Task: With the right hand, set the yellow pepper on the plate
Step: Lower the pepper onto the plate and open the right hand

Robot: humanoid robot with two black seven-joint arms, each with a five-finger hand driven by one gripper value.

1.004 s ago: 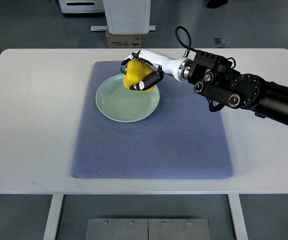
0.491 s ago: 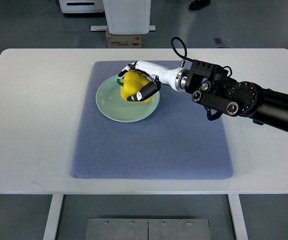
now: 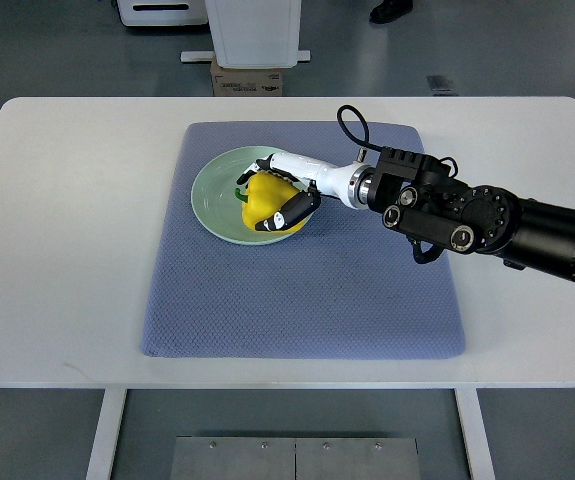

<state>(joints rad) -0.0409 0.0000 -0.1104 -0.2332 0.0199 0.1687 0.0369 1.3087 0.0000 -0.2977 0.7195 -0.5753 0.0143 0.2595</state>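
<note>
Plate: round pale green plate (image 3: 215, 196) on blue textured mat (image 3: 307, 290), toward tabletop's (image 3: 57, 220) far edge.
Contents: yellow bell pepper (image 3: 267, 198), right half.
Right hand (image 3: 285, 195): fingers wrapped around pepper.

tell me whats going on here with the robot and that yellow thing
The robot's right hand is wrapped around a yellow pepper and holds it over the near right part of a pale green plate, which sits on a blue mat on the white table. The fingers have not let go.

right arm (image 3: 527, 222) cut off at right edge, plate (image 3: 212, 190) partly hidden
</note>
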